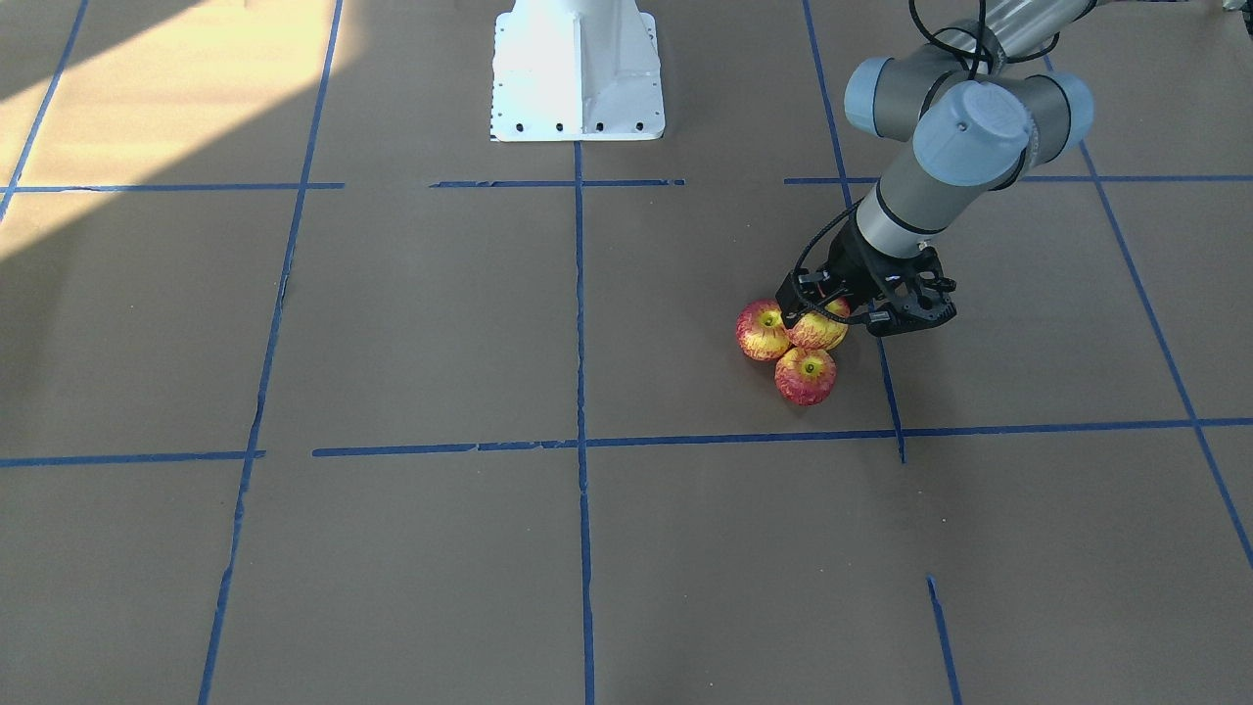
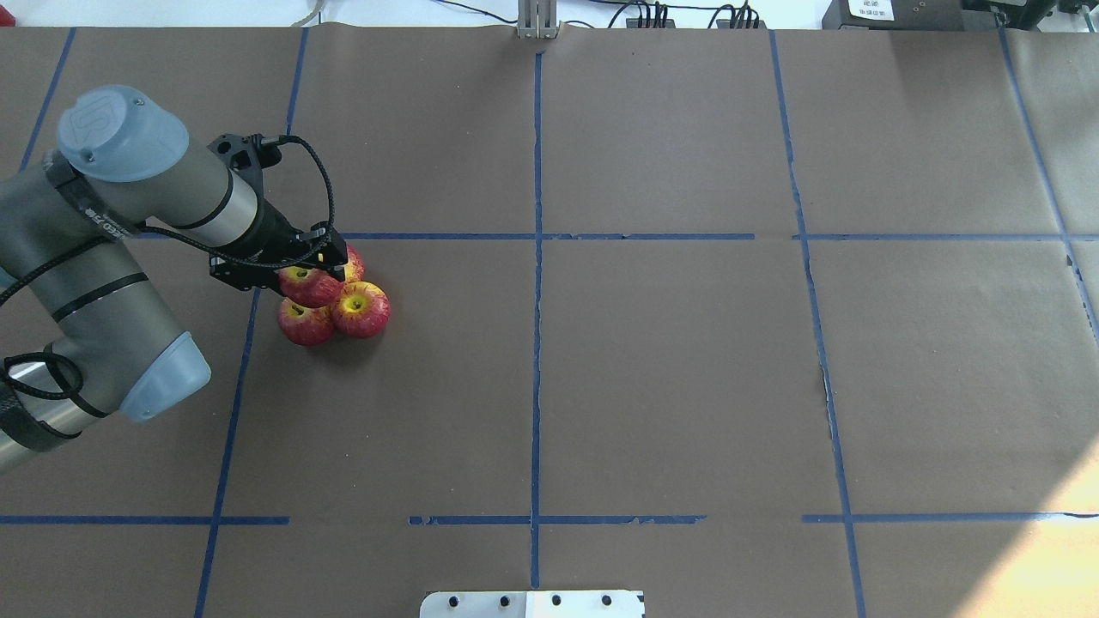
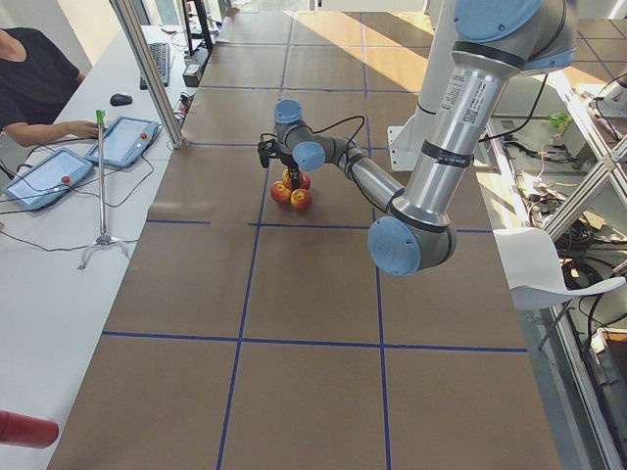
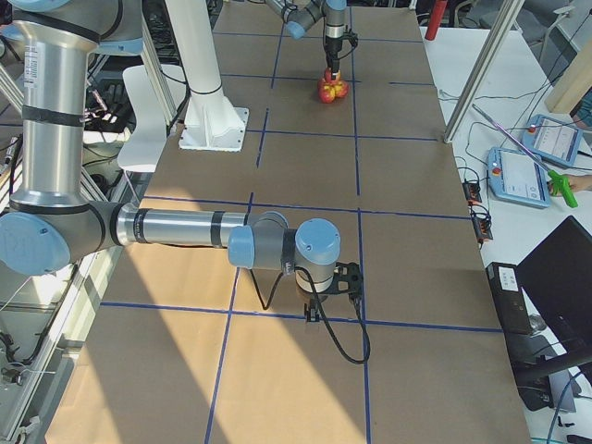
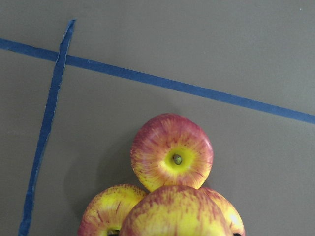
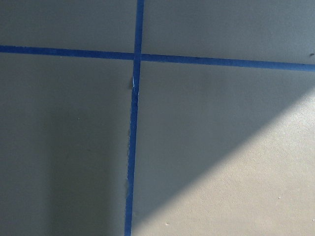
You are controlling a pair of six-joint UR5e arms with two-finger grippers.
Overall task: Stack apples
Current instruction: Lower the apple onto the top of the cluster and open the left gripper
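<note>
Left gripper (image 2: 330, 268) is down on the pile, at the top apple (image 5: 173, 212). That apple sits in the hollow between three base apples (image 5: 172, 151), which touch each other on the table (image 1: 392, 548).

Pads hidden: cannot tell whether it is clamped or let go.

Judgement: release gently and lift straight up. Any sideways drag could spread the base.

Right gripper (image 4: 344, 277) is well apart; it is open and empty.

Open tabletop (image 2: 670, 360) surrounds the apples (image 2: 361, 309) on every side; the left gripper (image 2: 319, 271) sits directly over them, blocking the way down.
</note>
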